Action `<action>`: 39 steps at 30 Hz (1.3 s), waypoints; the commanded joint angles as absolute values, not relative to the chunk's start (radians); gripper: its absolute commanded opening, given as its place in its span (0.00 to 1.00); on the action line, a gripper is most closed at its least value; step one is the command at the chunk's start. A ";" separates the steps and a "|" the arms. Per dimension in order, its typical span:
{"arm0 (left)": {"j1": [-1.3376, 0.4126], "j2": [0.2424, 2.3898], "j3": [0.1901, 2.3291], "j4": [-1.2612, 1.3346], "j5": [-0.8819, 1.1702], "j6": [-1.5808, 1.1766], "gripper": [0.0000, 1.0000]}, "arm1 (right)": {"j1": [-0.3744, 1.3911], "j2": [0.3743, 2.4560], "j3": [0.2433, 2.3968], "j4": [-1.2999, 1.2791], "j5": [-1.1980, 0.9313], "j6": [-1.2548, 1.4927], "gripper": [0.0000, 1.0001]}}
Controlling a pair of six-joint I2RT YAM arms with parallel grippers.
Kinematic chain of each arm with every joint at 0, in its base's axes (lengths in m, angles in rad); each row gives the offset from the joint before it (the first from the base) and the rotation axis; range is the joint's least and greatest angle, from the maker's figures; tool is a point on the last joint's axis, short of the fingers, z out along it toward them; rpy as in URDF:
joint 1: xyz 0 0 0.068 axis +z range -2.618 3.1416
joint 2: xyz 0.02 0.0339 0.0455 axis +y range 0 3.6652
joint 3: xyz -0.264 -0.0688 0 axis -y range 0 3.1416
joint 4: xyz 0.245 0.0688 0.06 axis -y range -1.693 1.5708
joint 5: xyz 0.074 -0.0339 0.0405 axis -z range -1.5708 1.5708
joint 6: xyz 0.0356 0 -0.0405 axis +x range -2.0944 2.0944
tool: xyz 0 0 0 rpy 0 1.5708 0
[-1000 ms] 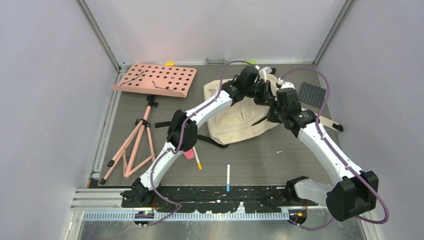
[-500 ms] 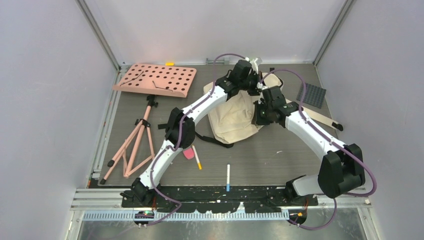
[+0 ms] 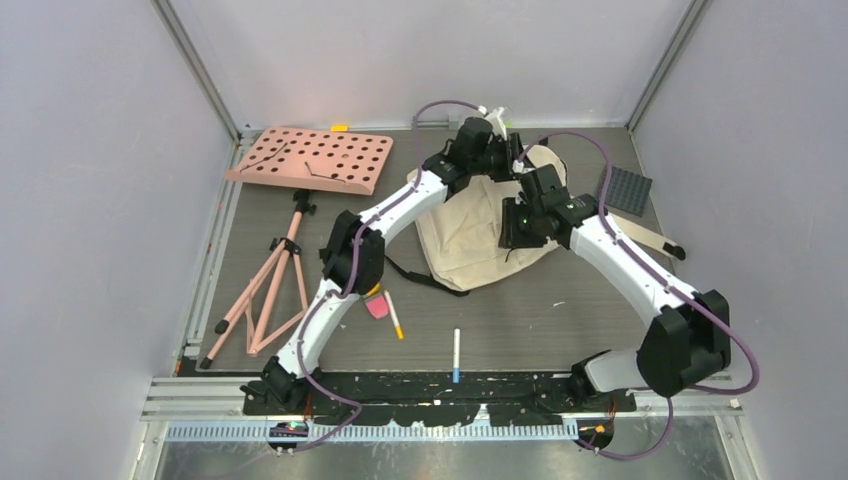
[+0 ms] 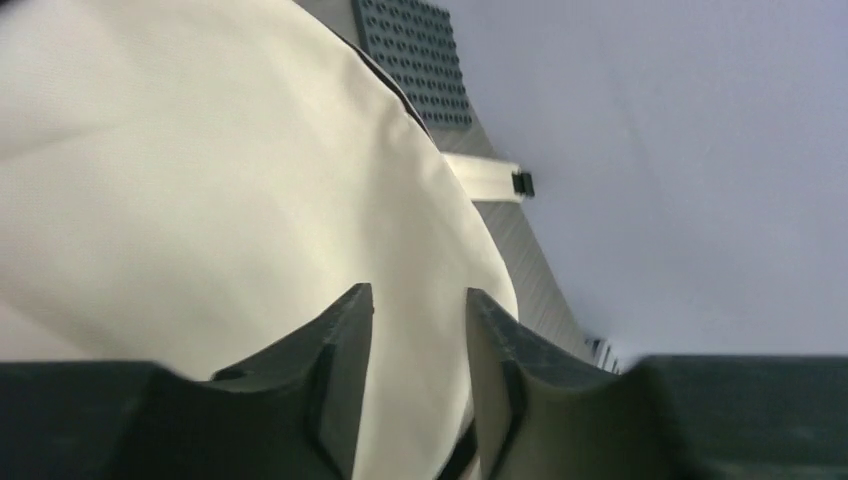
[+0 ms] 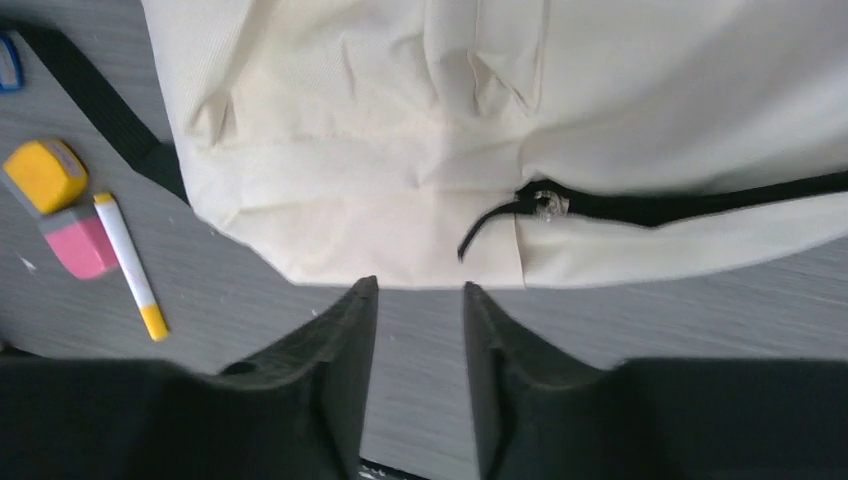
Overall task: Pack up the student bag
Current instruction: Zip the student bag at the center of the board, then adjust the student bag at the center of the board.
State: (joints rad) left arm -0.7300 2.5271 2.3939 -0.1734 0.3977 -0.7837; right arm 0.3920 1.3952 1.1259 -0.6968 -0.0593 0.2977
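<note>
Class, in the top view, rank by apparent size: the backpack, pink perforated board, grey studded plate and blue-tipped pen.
Largest to smallest:
cream backpack
pink perforated board
grey studded plate
blue-tipped pen

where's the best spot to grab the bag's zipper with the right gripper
Probably the black cord pull at the zipper slider on the student bag. It dangles free toward the bag's edge, so the open right gripper could approach from that edge, pinching across it.

We see the left arm and right arm built alike: smooth white shells, bulky black joints, each trailed by a looping purple cable. Their fingers are matte black.
</note>
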 commanded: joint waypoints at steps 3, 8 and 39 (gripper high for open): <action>-0.660 2.273 2.247 -0.062 0.334 -0.646 0.60 | 0.398 1.222 1.202 -0.801 0.123 0.360 0.65; -0.617 2.108 2.052 -0.146 0.311 -0.575 0.71 | 0.280 1.258 1.276 -0.883 0.158 0.375 0.71; -0.488 2.158 1.857 -0.452 0.362 -0.570 0.13 | -0.031 1.728 1.480 -0.709 -0.114 0.350 0.01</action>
State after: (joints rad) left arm -0.4862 2.1746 1.8130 -0.4831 0.3008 -0.5728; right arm -0.0292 1.7046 1.3769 -0.7856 -0.0971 0.3698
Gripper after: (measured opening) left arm 0.305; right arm 0.058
